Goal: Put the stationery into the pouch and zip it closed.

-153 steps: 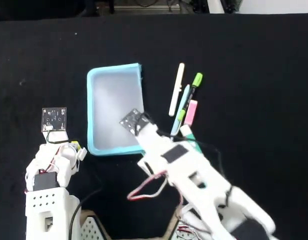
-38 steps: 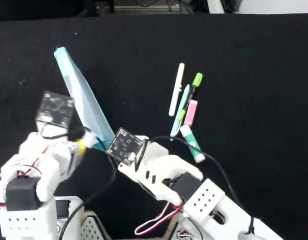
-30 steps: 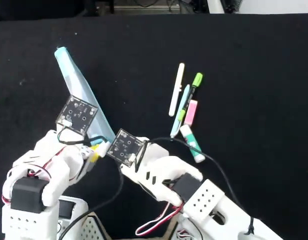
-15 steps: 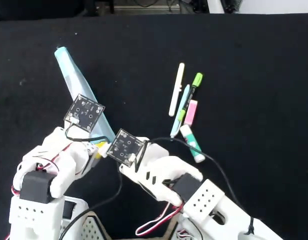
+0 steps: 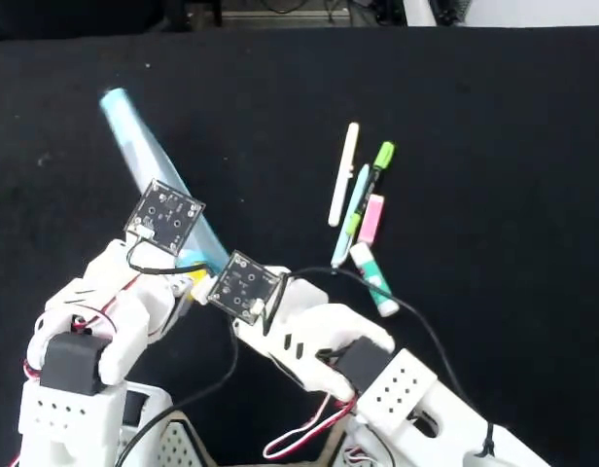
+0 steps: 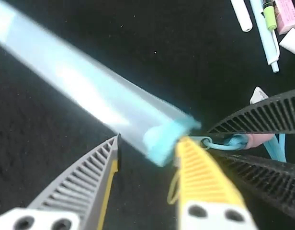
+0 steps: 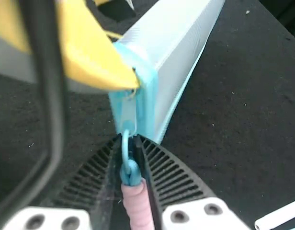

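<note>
right gripper is pinched tight on the zip pull of the pouch: the blue ring and pink tab are clamped between its black ribbed fingers, right at the blue end seam. left gripper is spread and straddles that same end of the pouch. its yellow finger is against the blue corner; can't tell if the other finger touches. the two grippers sit tip to tip there, near the front of the black table. the pouch is not flat. it stands on edge and tilted, and runs from the grippers up and away toward the table's far left in the high view, far end free. can't tell how far the zip is open. the stationery is all outside the pouch, in a loose cluster on the table to its right, well apart from it: white pen, light blue pen just beside it, green-tipped black pen next to that, pink block touching the pens' near ends, and a white and green marker closest to the right arm, beside its cable.
</note>
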{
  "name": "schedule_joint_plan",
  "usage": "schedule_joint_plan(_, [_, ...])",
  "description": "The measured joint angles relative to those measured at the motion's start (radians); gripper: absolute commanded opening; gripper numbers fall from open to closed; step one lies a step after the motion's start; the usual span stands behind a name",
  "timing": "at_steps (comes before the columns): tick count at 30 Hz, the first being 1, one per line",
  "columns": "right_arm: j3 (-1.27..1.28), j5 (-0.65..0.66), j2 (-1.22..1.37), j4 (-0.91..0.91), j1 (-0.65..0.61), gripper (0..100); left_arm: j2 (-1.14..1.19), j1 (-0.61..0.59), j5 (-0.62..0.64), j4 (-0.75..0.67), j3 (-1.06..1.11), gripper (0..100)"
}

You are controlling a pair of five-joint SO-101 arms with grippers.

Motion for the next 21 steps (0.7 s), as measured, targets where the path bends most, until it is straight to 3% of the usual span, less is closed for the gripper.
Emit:
schedule_joint_plan(3, [-0.002, -0.002, -0.009, -0.012, 0.000, 1.1, 0.000, 0.002, 0.000, -0.002, 0.000, 2])
schedule_joint_plan(12, [-0.003, -0.002, -0.026, -0.020, 0.005, 1.1, 0.000, 0.002, 0.002, -0.002, -0.020, 3])
schedule_joint_plan(21, [-0.006, -0.078, -0.184, 0.086, 0.172, 1.1, 0.000, 0.000, 0.058, -0.003, -0.106, 3])
